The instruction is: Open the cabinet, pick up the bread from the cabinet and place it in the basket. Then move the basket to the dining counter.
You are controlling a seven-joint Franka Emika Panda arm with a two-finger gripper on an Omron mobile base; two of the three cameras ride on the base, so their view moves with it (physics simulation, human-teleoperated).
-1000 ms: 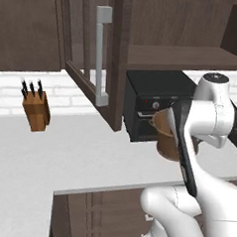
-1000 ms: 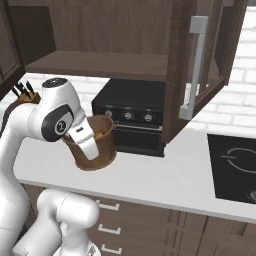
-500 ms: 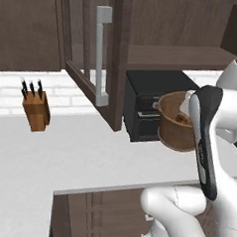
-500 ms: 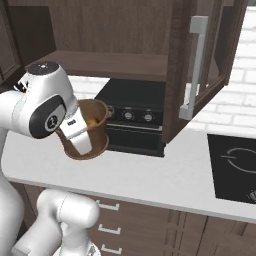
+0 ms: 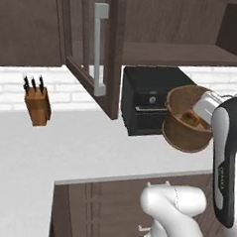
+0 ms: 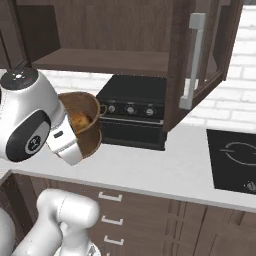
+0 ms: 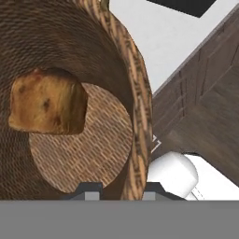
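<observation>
Claw (image 7: 116,189) grips tilted basket (image 5: 181,132) rim, lifted off the counter (image 5: 89,148).

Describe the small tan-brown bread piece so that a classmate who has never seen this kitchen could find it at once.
Start at the black countertop oven under the open dark brown cabinet. In front of it the gripper holds a tilted round brown woven basket. The bread lies inside it, the only thing in the basket.

Coarse brown weave on the basket (image 7: 135,93), with a rough, porous tan crust on the bread (image 7: 46,100) inside. Dark matt wood grain on the cabinet (image 5: 114,50) at upper centre, brushed grey metal on its handle (image 5: 99,45). Smooth matt white on the countertop (image 5: 64,147), glossy black on the oven (image 6: 132,115).
</observation>
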